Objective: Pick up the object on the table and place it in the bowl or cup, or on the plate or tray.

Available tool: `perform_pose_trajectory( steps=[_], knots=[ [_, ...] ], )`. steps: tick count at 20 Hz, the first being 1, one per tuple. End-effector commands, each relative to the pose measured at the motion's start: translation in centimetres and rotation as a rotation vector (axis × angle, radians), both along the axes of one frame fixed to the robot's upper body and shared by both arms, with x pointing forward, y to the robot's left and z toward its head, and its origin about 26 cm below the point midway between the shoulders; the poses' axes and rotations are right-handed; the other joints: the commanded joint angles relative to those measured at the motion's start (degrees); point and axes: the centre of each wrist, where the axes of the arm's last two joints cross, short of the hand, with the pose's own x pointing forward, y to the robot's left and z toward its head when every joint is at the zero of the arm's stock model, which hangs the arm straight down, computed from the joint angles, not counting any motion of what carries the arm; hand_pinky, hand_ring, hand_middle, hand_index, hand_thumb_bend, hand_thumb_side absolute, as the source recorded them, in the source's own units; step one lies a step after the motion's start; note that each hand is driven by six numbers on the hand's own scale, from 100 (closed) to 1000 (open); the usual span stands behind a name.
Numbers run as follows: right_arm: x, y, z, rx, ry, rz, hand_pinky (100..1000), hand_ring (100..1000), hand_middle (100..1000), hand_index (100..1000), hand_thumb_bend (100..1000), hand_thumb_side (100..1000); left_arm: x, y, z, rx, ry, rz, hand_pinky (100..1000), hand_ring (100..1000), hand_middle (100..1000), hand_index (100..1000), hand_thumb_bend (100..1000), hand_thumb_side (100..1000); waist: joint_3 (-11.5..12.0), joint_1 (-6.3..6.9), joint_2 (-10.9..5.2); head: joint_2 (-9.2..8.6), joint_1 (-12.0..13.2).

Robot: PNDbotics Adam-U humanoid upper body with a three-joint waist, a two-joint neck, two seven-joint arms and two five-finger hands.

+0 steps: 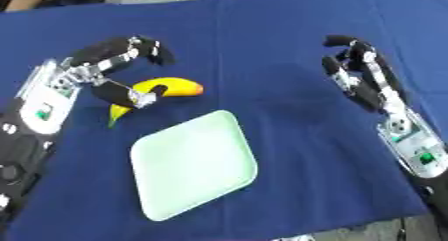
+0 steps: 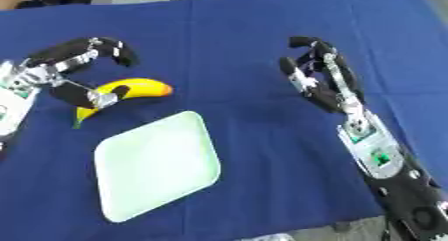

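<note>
The left hand (image 1: 105, 77) hangs wide open around the banana (image 1: 162, 90), thumb hovering above it, fingers arched above; the banana lies on the worktop (image 1: 262, 45) just beside the pale green tray (image 1: 192, 165). The grasp is in hand: next, the fingers must close, then lift. The right hand (image 1: 359, 75) hovers relaxed, holding nothing.

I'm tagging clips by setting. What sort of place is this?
Probably a lab or demo tabletop: a blue cloth covers the table, holding only a banana and a pale green tray, with two robot hands, left hand and right hand.
</note>
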Motion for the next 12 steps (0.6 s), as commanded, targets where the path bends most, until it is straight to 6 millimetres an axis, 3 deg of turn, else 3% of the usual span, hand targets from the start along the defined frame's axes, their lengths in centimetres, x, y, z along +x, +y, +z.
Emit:
perform_pose_trajectory(
  steps=[1,12],
  knots=[
    [0.15,-0.05,1.0,-0.004,-0.025,0.011,348,557,748,849,507,788,0.3,0.31,1.06,0.205,-0.054,-0.184,661,691,730,817,100,495,-0.15,-0.14,-0.84,-0.53,0.55],
    [0.16,0.08,1.0,-0.003,-0.022,0.023,349,558,749,851,506,783,0.59,0.28,0.26,0.238,-0.047,-0.164,667,691,731,818,100,495,-0.56,-0.09,-0.63,-0.75,0.97]
  ],
)
